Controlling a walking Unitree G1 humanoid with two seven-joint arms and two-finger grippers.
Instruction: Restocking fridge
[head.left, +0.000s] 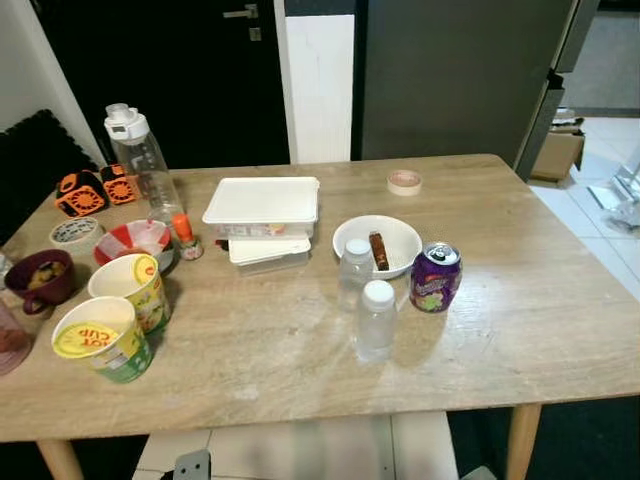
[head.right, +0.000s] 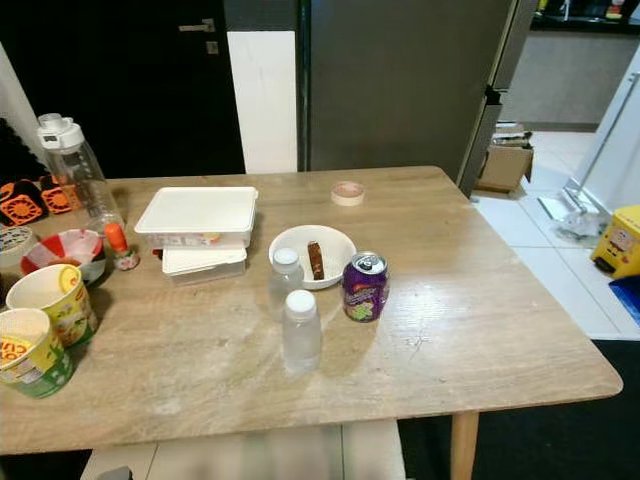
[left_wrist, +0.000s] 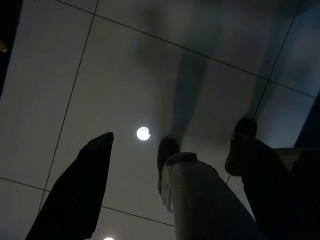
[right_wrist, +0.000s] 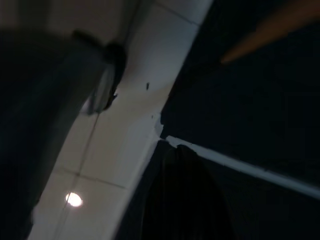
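1. Left gripper (left_wrist: 150, 200): hangs over the tiled floor (left_wrist: 100, 75), fingers spread wide, holding nothing.
2. Right gripper (right_wrist: 185, 195): hangs in shade; whether spread or closed, I cannot tell.
3. Desk (head.left: 520, 300): carries purple can (head.left: 435, 278), two clear bottles (head.left: 375, 318), white bowl (head.left: 400, 240), away from both grippers.
4. Grey fridge (head.left: 450, 80): behind the desk.
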